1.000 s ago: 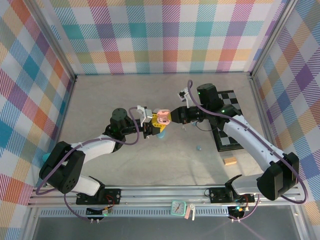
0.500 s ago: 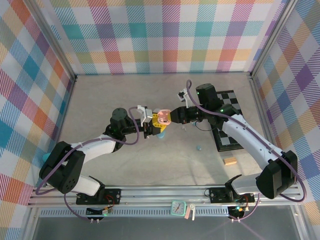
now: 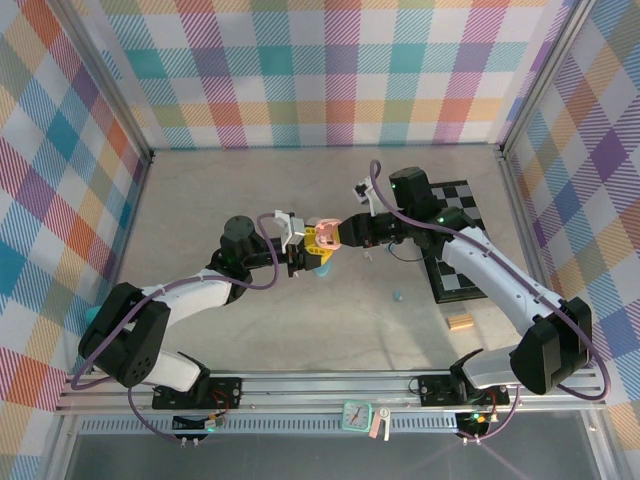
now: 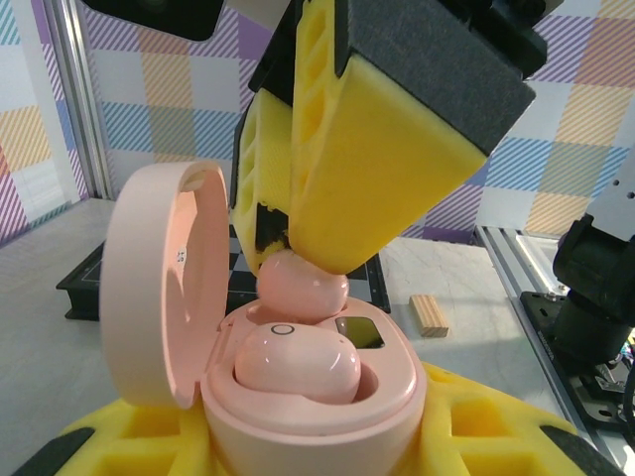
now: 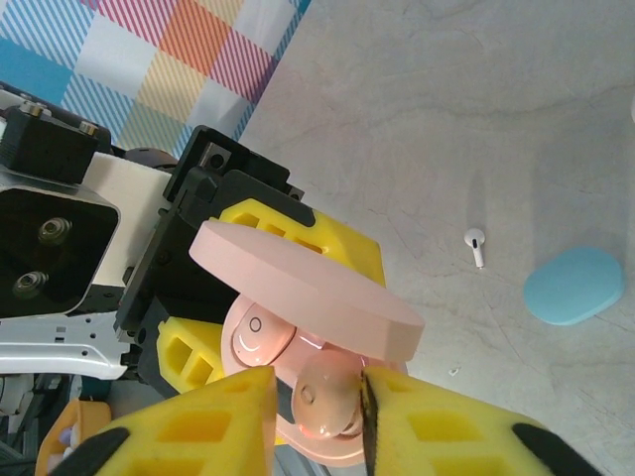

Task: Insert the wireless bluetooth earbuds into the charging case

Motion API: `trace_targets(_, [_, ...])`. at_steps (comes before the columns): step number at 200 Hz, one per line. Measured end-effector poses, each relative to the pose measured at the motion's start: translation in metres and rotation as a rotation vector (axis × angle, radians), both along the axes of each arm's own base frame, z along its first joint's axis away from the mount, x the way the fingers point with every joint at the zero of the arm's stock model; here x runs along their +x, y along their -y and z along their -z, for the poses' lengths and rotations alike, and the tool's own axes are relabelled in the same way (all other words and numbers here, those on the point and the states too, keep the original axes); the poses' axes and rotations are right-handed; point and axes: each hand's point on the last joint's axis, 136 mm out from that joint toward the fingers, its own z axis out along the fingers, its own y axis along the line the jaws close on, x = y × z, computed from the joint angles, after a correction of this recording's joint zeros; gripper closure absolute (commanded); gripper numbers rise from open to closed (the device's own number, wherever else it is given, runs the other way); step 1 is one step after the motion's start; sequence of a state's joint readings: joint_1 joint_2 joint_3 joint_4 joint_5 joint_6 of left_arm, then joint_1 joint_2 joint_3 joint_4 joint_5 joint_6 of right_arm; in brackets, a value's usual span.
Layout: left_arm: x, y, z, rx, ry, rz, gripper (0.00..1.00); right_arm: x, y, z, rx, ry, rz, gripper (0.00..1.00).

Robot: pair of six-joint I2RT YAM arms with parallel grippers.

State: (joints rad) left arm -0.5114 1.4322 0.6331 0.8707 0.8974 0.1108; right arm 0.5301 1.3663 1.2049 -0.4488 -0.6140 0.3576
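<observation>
Pink charging case (image 4: pixel 317 407), lid (image 4: pixel 159 288) swung open toward 9 o'clock, clamped at its base by the closed left hand (image 3: pixel 303 256), likely to steady both sockets facing up. One pink earbud (image 4: pixel 296 365) seated at 6 o'clock in the case. Second pink earbud (image 4: pixel 303 281) just released by the opening right hand (image 5: pixel 319 412), entering from 3 o'clock in the top view, resting at the 12 o'clock socket, ready for pressing home. White earbud (image 5: pixel 476 246) and light blue case (image 5: pixel 573 286) loose on the table (image 5: pixel 446 119).

- A pink earbud (image 5: pixel 322 409) has been released at the open pink case (image 5: pixel 298 286) by the right gripper (image 5: pixel 317 395).
- The case is being gripped by the left gripper (image 5: pixel 243 297).
</observation>
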Motion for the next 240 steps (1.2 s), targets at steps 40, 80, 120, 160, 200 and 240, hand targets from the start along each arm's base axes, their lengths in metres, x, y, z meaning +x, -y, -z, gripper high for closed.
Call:
trace_targets(40, [0.000, 0.000, -0.001, -0.003, -0.003, 0.000, 0.73, 0.002, 0.001, 0.000, -0.005, 0.006, 0.010, 0.59])
trace_targets(80, [0.000, 0.000, -0.004, -0.011, 0.008, 0.000, 0.73, 0.002, 0.008, -0.012, -0.004, 0.059, 0.033, 0.42])
trace_targets(120, [0.000, 0.000, -0.005, -0.014, 0.013, 0.000, 0.73, 0.010, 0.015, -0.040, 0.027, 0.173, 0.094, 0.26])
trace_targets(160, [0.000, 0.000, -0.005, -0.014, 0.013, 0.000, 0.73, 0.047, 0.008, -0.040, -0.013, 0.150, 0.177, 0.24])
trace_targets(200, [0.000, 0.000, -0.005, -0.014, 0.013, -0.001, 0.73, 0.053, 0.008, -0.017, -0.069, 0.070, 0.193, 0.17])
trace_targets(240, [0.000, 0.000, -0.004, -0.012, 0.009, -0.001, 0.73, 0.042, 0.013, -0.009, -0.080, 0.047, 0.188, 0.12])
